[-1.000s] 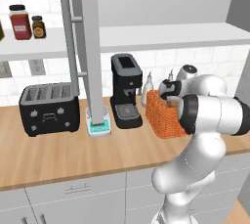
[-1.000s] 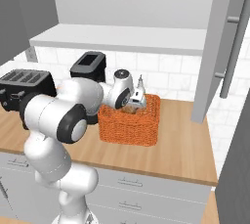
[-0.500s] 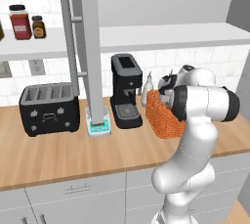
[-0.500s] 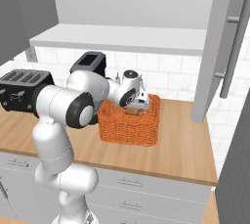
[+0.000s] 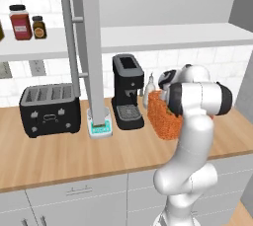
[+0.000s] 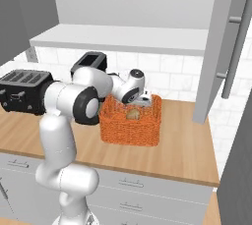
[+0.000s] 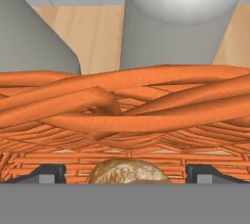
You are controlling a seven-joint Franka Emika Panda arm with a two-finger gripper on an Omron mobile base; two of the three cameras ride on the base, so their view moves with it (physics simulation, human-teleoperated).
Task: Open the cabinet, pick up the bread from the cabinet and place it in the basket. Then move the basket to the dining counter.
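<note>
Bread (image 6: 133, 114) in basket (image 6: 130, 129) (on counter (image 6: 187, 150)) — toaster (image 6: 22, 91) left.

Woven orange basket (image 6: 130, 129), seemingly crusty matt bread (image 7: 128, 172), smooth wooden counter (image 6: 187, 151).

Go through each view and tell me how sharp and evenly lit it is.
Left base view: soft, flat light, mild blur, the basket half hidden behind the arm. Right base view: crisper, with faint shadow under the basket and no glare. Hand view: the weave fills the frame at close range, the bread cut off at the bottom edge, the fingertips dark.

Golden-brown bread (image 6: 133, 114) lies inside the orange woven basket (image 6: 130, 131), cabinet (image 5: 93, 47) open.
</note>
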